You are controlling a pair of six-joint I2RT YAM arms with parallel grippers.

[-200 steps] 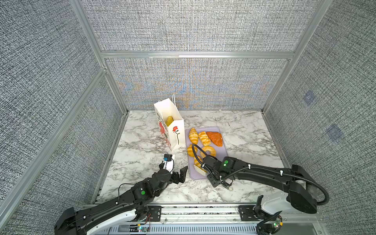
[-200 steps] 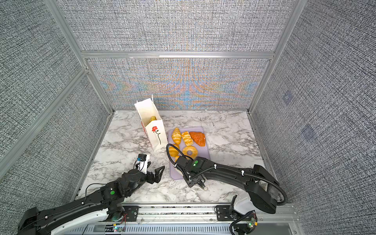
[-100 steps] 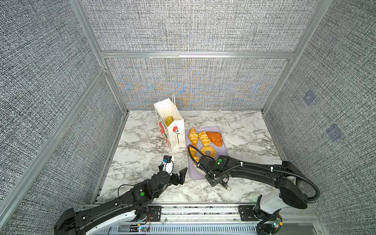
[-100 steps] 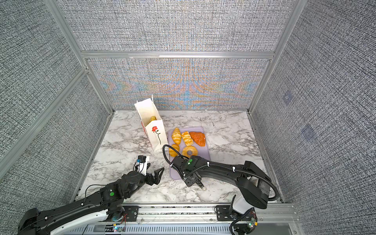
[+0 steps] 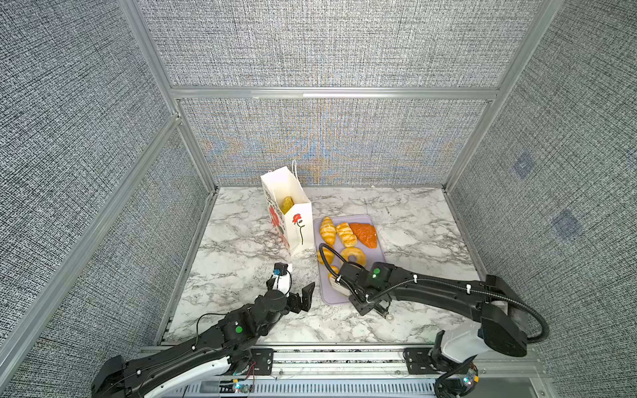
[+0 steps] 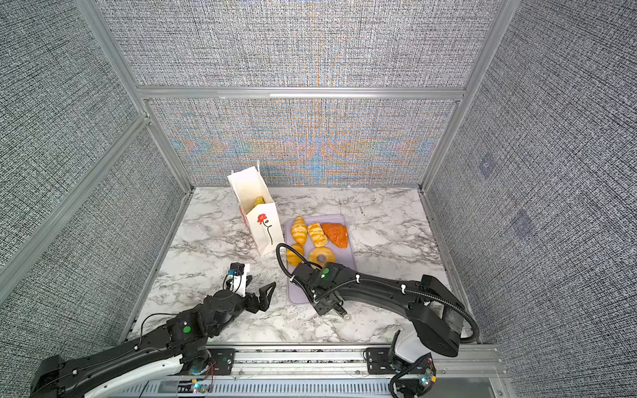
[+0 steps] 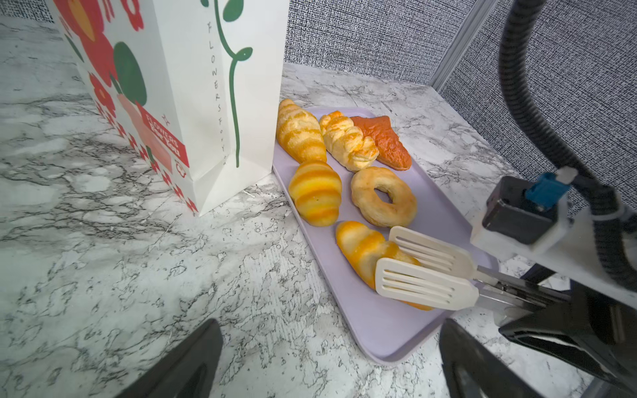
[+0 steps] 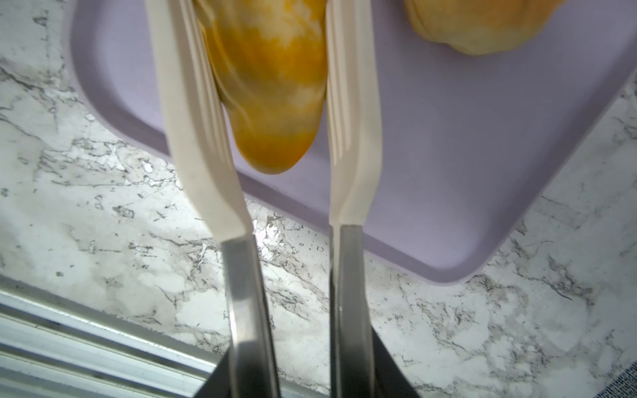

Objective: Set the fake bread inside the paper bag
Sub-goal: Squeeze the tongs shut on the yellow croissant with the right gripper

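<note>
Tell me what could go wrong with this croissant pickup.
1. The tongs flank only the near end of the croissant; glossy and rounded, it may pivot or slip out when lifted.
2. The paper bag stands tall with a narrow mouth; the wide blades could catch its rim and tip it.

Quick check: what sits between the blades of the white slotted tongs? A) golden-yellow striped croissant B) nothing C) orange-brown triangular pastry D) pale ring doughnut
A: the left wrist view shows the white slotted tongs straddling a golden-yellow striped croissant at the near end of the lavender tray.
</note>
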